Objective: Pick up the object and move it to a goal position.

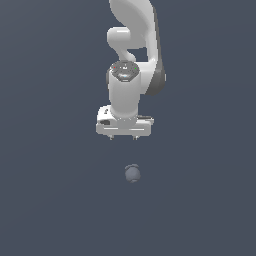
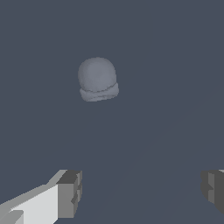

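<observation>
- flat dark slate-blue ground (image 1: 50, 200) fills both views, with no edge, seam or marking on it.
- one white arm (image 1: 132, 45) comes down from the top of the exterior view, bending through a rounded joint capped by a dark grey disc with small red and green marks.
- below that joint sits the wide white hand block, and the gripper (image 1: 123, 138) points down toward the ground.
- in the exterior view only two short finger stubs show under the block, set apart from each other.
- in the wrist view the two fingers (image 2: 69, 194) stand far apart at opposite sides of the picture, grey pads facing inward, with bare ground between them; the jaws are spread wide and hold nothing.
- the object (image 1: 132, 173) is a small dull grey-blue ball, close in colour to the ground and hard to pick out.
- it lies on the ground, below the gripper in the exterior view and slightly toward the exterior view's right of the hand's middle.
- a clear gap of ground separates it from the finger stubs; nothing touches it.
- in the wrist view the object (image 2: 98, 78) looks like a rounded dome with a lumpy, folded band along one side, so it is not a perfect sphere.
- it sits apart from both pads in that view and does not lie between them.
- the ball is much narrower than the white hand block.
</observation>
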Controlling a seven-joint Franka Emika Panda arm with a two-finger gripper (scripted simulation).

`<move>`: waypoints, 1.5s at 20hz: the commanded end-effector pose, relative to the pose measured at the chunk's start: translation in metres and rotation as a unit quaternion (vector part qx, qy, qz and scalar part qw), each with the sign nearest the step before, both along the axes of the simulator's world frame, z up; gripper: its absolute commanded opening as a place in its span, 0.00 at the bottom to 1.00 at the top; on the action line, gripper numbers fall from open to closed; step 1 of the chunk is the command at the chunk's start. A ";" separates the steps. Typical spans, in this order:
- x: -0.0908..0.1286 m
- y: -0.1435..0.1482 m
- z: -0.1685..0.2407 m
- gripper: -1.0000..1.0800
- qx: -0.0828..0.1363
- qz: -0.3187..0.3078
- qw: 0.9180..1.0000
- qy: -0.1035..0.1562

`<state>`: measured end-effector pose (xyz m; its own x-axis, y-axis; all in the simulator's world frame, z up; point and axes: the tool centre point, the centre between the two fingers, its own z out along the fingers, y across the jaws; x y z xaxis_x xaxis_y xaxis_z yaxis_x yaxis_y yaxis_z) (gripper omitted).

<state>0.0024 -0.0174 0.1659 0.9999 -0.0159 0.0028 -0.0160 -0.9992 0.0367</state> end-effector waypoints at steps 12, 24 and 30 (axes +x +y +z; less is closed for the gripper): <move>0.001 0.028 0.001 0.96 -0.001 0.024 1.000 -0.009; 0.018 0.029 -0.008 0.96 0.001 0.035 0.999 -0.007; 0.042 0.031 -0.023 0.96 0.003 0.051 0.999 -0.004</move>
